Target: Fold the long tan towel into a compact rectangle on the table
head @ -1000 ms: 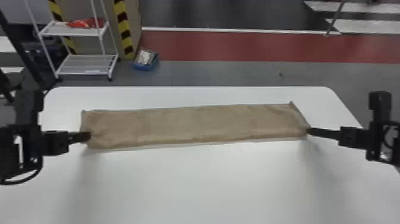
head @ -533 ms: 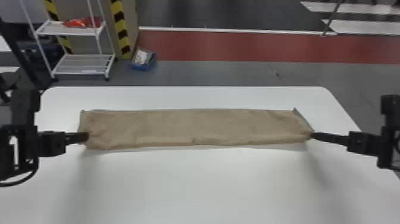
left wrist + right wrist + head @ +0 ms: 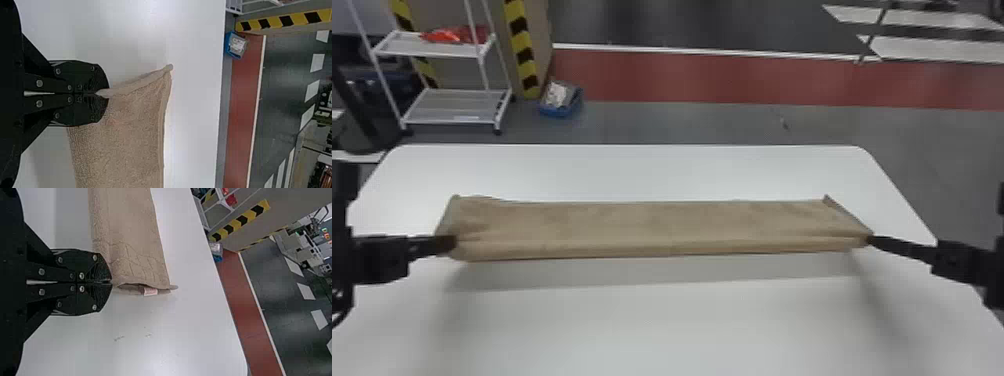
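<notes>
The tan towel (image 3: 652, 227) stretches left to right as a long narrow strip, its near edge lifted above the white table (image 3: 652, 325) with a shadow beneath. My left gripper (image 3: 449, 244) is at its left end and my right gripper (image 3: 872, 240) at its right end. In the left wrist view, my left gripper (image 3: 102, 93) is shut on a corner of the towel (image 3: 121, 145). My right gripper (image 3: 109, 282) in the right wrist view is shut on the other end of the towel (image 3: 133, 239), where layers and a small pale label (image 3: 150, 291) show.
The table's far edge runs behind the towel. On the floor beyond stand a white shelf rack (image 3: 457, 107) with red items, a striped post (image 3: 522, 47) and a blue bin (image 3: 561, 102).
The towel's near edge has risen from the table between both grippers, and its shadow has widened below it. The right gripper has shifted slightly to the right.
</notes>
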